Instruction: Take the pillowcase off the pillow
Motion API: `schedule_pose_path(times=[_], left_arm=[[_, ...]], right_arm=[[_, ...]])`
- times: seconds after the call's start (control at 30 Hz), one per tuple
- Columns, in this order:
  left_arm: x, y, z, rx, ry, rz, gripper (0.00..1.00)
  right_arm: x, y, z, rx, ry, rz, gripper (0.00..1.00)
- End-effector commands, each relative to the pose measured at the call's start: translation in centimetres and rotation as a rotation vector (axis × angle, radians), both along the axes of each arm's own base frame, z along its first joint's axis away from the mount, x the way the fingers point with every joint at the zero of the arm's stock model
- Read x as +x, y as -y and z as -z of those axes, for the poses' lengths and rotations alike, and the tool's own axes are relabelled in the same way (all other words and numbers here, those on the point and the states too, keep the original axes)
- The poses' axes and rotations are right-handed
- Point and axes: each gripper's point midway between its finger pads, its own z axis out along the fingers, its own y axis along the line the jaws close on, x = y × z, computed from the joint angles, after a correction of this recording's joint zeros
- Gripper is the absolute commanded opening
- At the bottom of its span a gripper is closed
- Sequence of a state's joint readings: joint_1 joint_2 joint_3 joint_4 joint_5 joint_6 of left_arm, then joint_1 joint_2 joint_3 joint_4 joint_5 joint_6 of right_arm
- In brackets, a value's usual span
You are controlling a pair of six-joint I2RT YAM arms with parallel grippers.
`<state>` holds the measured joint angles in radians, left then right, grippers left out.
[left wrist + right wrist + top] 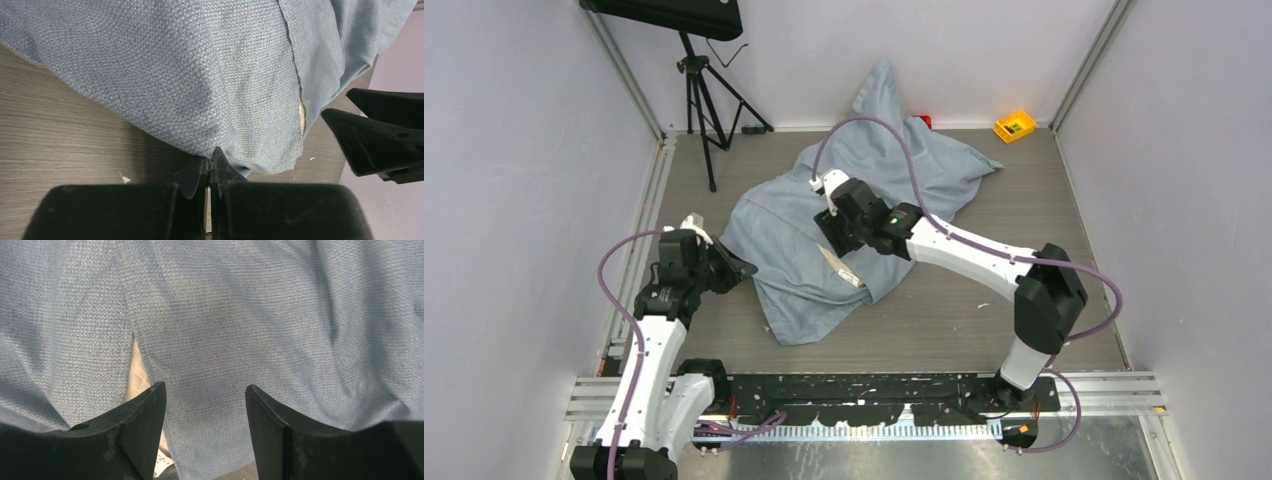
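The grey-blue pillowcase (pixel 824 215) lies crumpled mid-table, covering nearly all of the pillow. Only a cream sliver of the pillow (pixel 839 268) peeks from the case's slit near its front edge. My left gripper (pixel 732 268) is raised at the case's left edge; in the left wrist view its jaws (pixel 212 159) are shut, pinching the hem of the pillowcase (pixel 200 75). My right gripper (pixel 836 243) hovers over the slit. In the right wrist view it is open (pixel 205 396), fingers straddling a flap of pillowcase (pixel 215 340), with the pillow (pixel 136 375) showing beside the left finger.
A black tripod (pixel 699 100) stands at the back left. An orange-yellow box (pixel 1014 126) and a small red item (pixel 924 121) lie by the back wall. Walls close in both sides. A black rail (pixel 874 392) runs along the near edge.
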<state>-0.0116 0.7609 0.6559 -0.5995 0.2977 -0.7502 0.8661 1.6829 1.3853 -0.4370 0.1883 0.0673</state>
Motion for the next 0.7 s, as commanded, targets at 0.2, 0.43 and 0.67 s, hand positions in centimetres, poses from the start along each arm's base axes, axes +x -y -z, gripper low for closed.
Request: schedule_pose_path(times=[0.2,0.43,0.67], left_arm=[[0.3,-0.1,-0.5,0.011,0.033,0.014,0.0],[0.5,-0.2,-0.5,0.025,0.034,0.018,0.0],[0.6,-0.5,-0.5,0.039,0.034,0.01,0.0]], right_arm=[[0.9,-2.2,1.0,-0.096,0.067,-0.024,0.65],[3.7,0.2,1.7,-0.208,0.157,0.135,0.49],[6.5,4.0,3.0,-0.312,0.162,0.288,0.53]])
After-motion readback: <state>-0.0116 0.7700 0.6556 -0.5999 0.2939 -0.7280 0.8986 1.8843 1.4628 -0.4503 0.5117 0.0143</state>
